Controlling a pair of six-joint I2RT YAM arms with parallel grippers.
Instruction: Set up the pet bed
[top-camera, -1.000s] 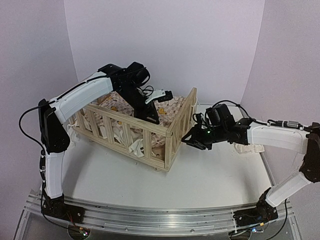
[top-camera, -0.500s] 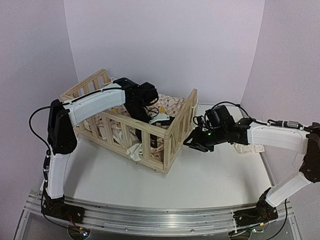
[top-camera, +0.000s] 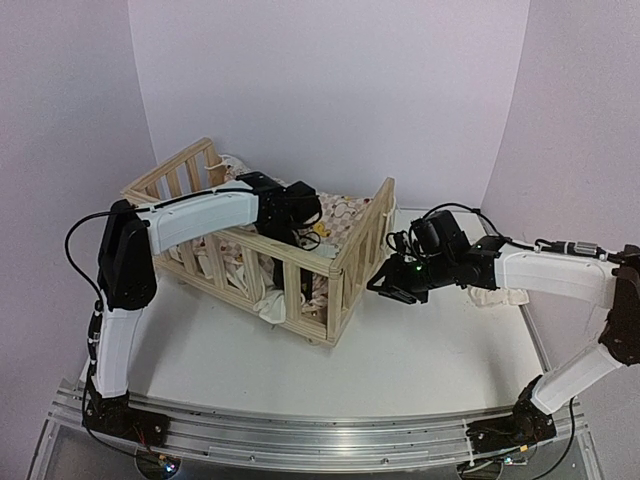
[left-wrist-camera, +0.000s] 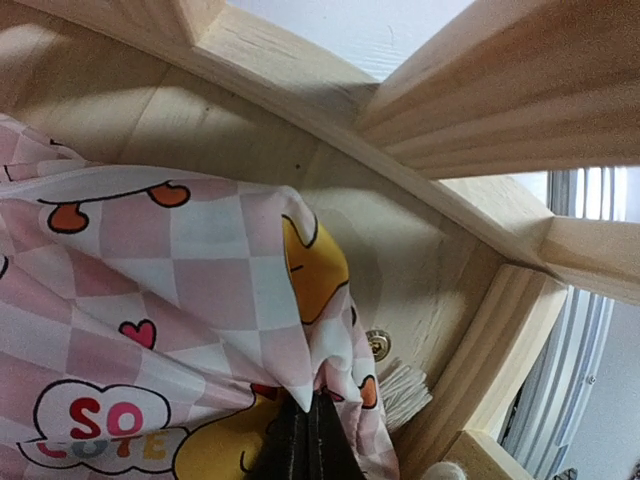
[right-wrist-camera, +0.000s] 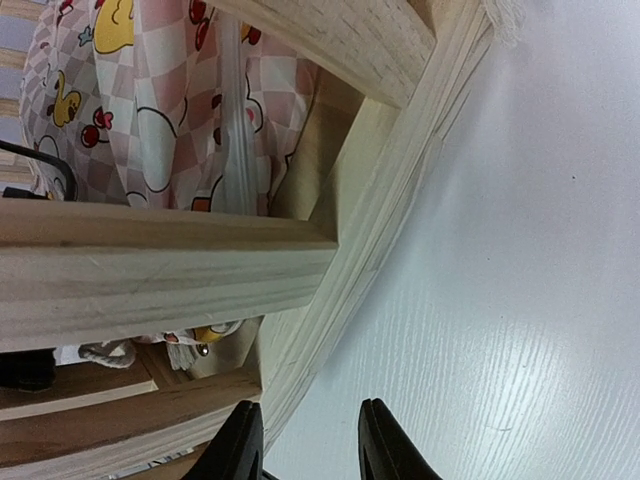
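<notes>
pet bed (top-camera: 362, 245) is sitting at 10 o'clock on the table (top-camera: 420, 350). left gripper (left-wrist-camera: 308, 438) is reaching inside it, claw closed tight, pinching the duck cushion (left-wrist-camera: 180, 280) fabric. right gripper (right-wrist-camera: 305, 445) is hovering at the bed's 3 o'clock side, claw narrow, gripping nothing.

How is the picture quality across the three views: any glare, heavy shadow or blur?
Top external: even, soft light, sharp, only a faint shadow under the pet bed. Left wrist: very close, the cushion print crisp, shadow bands across the wood, bright background washed out. Right wrist: mild sheen on the white table, wood grain sharp.
</notes>
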